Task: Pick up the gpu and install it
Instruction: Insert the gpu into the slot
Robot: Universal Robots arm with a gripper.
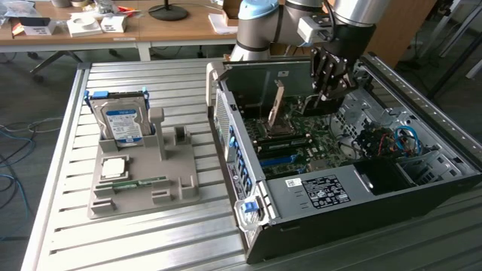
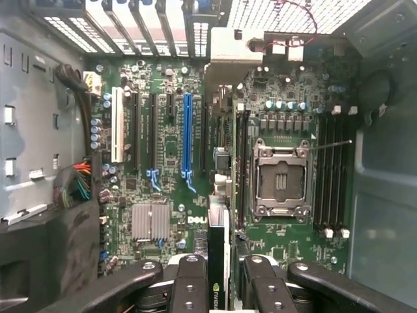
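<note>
Wrist view: gripper [image 2: 220,282] clenched on graphics card [image 2: 217,257], black, edge-on, small green logo on its near edge, held over green circuit board [image 2: 169,140] between long blue slot [image 2: 187,134] and empty processor socket [image 2: 281,179]. Exterior view: gripper low inside open computer case [image 1: 316,217], close above the board, arm [image 1: 263,22] reaching down from the far side. Well apart at the exterior view's left, grey holder [image 1: 143,195] on slatted metal table [image 1: 135,248], carrying upright hard drive [image 1: 123,124], square chip [image 1: 113,167] and slim green memory stick [image 1: 139,183].
</note>
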